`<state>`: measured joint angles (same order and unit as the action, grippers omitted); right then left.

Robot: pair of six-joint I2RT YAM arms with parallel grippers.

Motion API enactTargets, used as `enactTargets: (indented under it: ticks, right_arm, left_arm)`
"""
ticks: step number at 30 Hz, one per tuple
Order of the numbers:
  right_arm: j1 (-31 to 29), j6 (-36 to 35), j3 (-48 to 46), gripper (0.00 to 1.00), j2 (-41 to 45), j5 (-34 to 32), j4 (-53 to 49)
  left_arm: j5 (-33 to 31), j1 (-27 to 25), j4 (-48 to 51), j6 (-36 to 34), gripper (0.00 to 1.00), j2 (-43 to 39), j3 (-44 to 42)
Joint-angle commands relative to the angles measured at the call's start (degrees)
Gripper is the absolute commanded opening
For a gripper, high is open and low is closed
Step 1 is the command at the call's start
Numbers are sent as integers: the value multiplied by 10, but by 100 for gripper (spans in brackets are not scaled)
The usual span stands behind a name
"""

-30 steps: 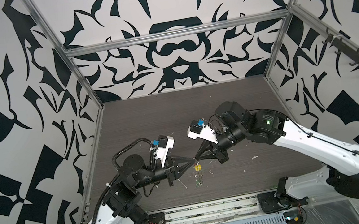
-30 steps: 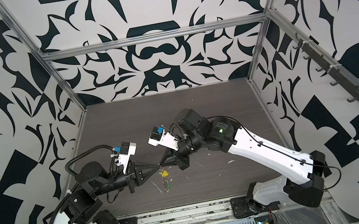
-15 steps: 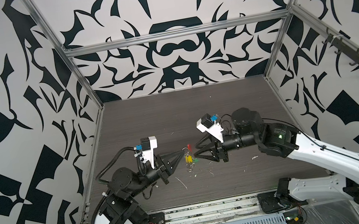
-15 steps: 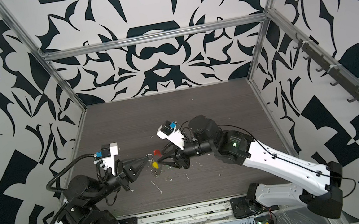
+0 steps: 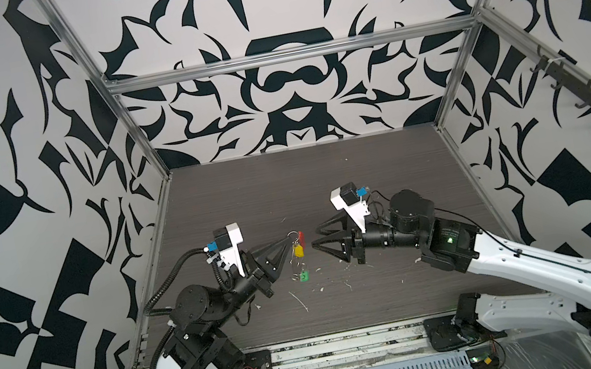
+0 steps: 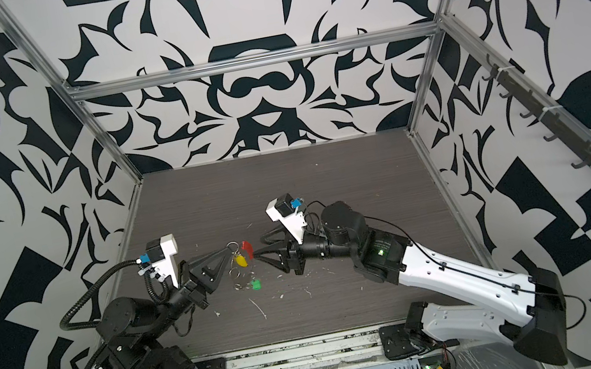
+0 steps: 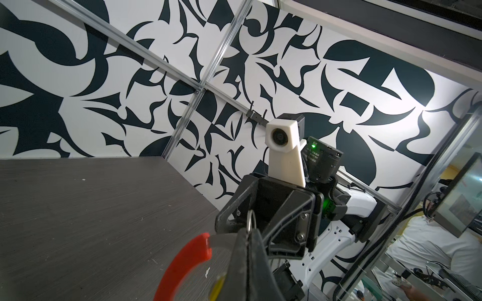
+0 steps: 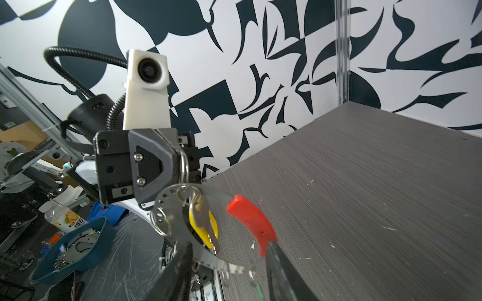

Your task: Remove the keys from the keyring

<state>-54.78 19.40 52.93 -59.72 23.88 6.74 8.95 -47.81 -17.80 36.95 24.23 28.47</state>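
At centre frame in both top views, the left gripper is pinching a small silver ring atop the keyring, yellow tag and green tag dangling below (neither looks off yet). The right gripper is hovering just right, jaws spread, empty; likely next: pinching one tag and working it off.

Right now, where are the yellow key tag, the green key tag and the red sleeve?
yellow key tag (image 5: pixel 298 251): in a top view, its middle.
green key tag (image 5: pixel 304 276): in a top view, its middle.
red sleeve (image 8: pixel 249 218): right wrist view, mid-curve.
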Motion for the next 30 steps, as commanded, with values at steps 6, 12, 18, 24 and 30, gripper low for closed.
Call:
enactTargets:
  ticks: [6,12,18,24,30]
  right_arm:
    - [-19,12,0,47,-15,38,89]
    - [-27,7,-2,47,-25,37,91]
    - [-29,5,-6,46,-29,36,93]
    - [-32,7,-11,43,-35,38,100]
    - [-33,8,-11,39,-45,40,108]
  left_arm:
    - [10,-2,-47,3,0,1,-11]
    - [18,-2,-53,4,0,4,-12]
    - [25,-1,-58,5,0,6,-14]
    - [26,-1,-61,6,0,2,-17]
    - [29,-2,-64,8,0,3,-19]
